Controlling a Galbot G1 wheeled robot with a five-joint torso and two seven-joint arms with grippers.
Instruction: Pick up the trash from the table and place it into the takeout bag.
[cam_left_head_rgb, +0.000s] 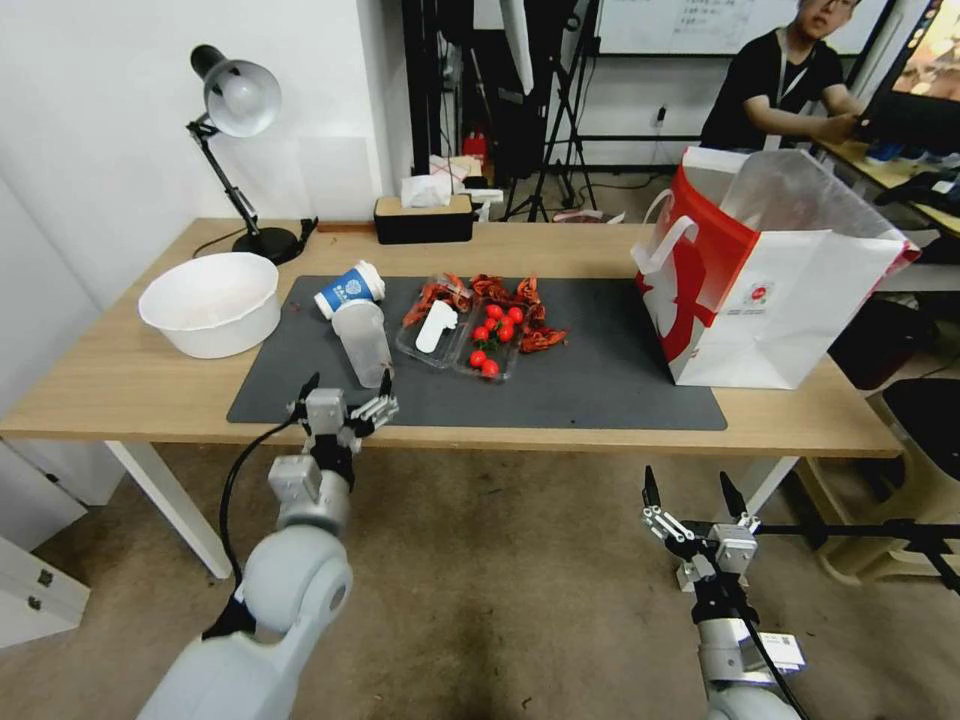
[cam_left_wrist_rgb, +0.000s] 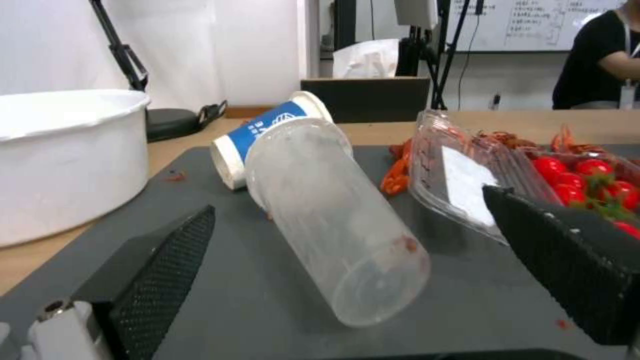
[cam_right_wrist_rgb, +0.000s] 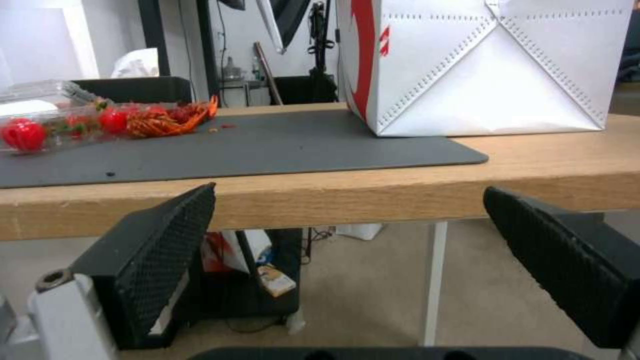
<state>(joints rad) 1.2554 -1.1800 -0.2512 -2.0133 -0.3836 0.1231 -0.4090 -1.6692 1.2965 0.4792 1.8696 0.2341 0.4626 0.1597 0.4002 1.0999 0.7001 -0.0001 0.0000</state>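
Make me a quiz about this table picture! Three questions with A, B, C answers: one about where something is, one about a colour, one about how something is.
1. Where does the takeout bag stand?
A. on the floor
B. at the table's right end
C. inside the large white bowl

2. What colour is the mat?
A. dark grey
B. yellow
C. green

3. How is the clear plastic cup?
A. upright and full
B. lying on its side
C. held in a gripper

Answers:
1 B: the bag stands on the desk's right end, partly on the mat.
2 A: the mat is dark grey.
3 B: it lies tipped against the blue-and-white paper cup, just ahead of the open left gripper; the right gripper hangs open below the table edge.
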